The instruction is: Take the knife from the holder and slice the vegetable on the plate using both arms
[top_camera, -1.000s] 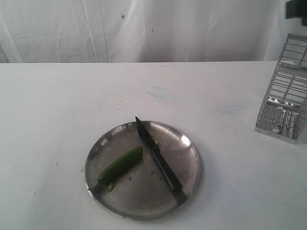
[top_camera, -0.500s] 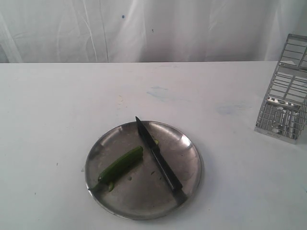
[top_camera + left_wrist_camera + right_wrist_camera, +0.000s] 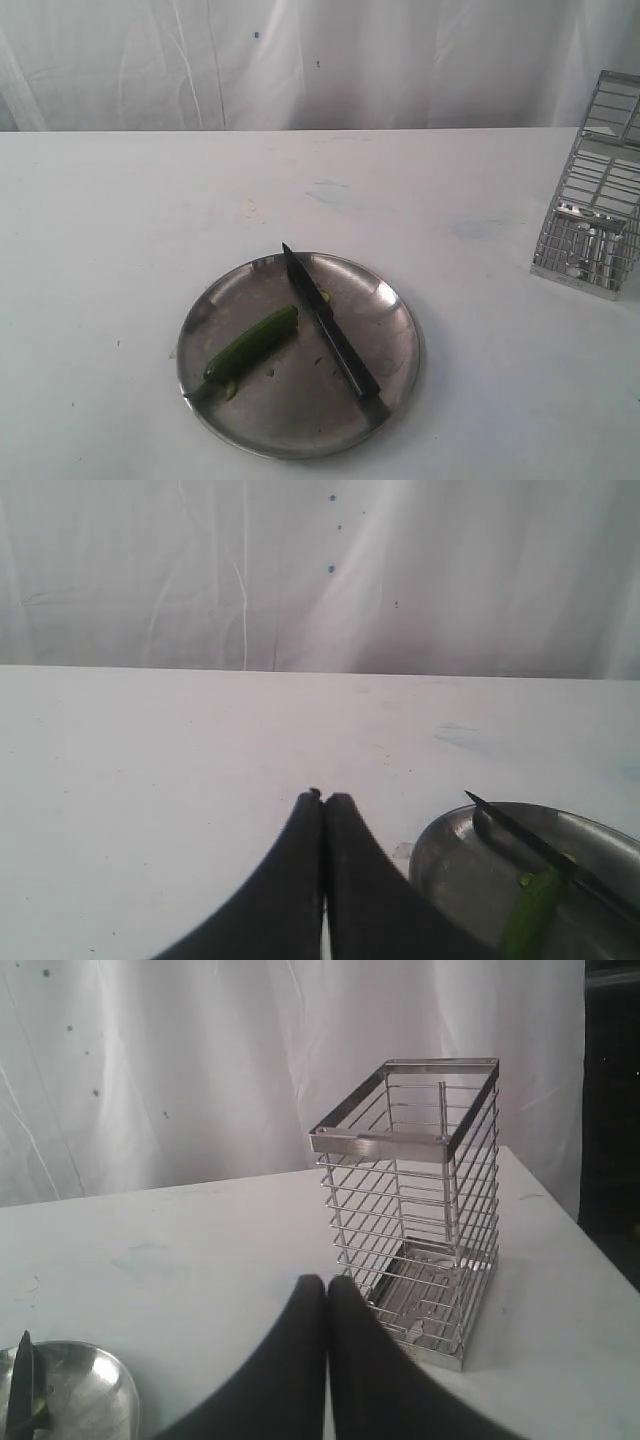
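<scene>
Exterior view: the plate point(image 3: 230, 300) sits on the white worktop point(image 3: 120, 220) near its front edge, about midway along. The knife point(image 3: 330, 335) lies across the plate, tip toward the back edge, handle inside the front right rim. The vegetable point(image 3: 252, 343) lies on the plate left of the blade, its cut end close to it. The holder point(image 3: 592, 210) stands at the right edge, well apart from the plate; no arms visible here. Left wrist view: left gripper point(image 3: 322, 798) fingers pressed together, holding nothing, above bare worktop beside the plate. Right wrist view: right gripper point(image 3: 326, 1282) fingers likewise together, empty, near the holder.
</scene>
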Controlling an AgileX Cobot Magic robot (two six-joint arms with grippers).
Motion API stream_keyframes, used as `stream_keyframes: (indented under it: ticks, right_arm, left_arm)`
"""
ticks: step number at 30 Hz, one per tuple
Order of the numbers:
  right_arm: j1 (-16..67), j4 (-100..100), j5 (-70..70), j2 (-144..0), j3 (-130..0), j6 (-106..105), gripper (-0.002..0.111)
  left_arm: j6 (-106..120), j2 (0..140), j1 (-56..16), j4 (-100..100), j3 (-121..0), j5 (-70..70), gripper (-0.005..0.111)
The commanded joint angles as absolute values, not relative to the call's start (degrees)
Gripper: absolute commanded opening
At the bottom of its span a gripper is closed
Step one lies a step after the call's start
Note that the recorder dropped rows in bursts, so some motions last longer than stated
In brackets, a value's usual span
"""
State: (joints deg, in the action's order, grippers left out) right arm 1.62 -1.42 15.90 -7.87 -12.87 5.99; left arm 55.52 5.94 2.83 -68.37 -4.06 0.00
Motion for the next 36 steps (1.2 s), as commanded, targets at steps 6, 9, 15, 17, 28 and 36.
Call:
stream_keyframes:
  ticks: [6,9,15,17,28,36]
  right_arm:
    - [-2.4,5.9,14.4,0.0,-6.1,9.7,0.0]
    - [-2.7,5.9,13.2,0.0,-1.7,11.4,0.0]
    - [-2.7,1.5,23.1,0.0,0.0,12.8,0.0]
    - [-2.7,1.5,23.1,0.0,0.0,12.8,0.0]
    - [-2.7,1.5,23.1,0.0,0.0,12.8,0.0]
    - [-2.7,1.5,23.1,0.0,0.0,12.8,0.0]
  left_arm:
    - [55.2,5.1,2.7,-69.8,-3.6,0.0,0.0]
    - [55.2,5.0,2.7,-69.8,-3.6,0.0,0.0]
    - [55.2,5.0,2.7,-69.8,-3.6,-0.3,0.0]
    - [55.2,5.0,2.7,-69.8,-3.6,-0.3,0.0]
    - [53.6,3.3,-1.5,-64.5,-2.7,-5.5,0.0]
    - [-3.5,0.0,2.1,-2.9,0.0,19.4,0.0]
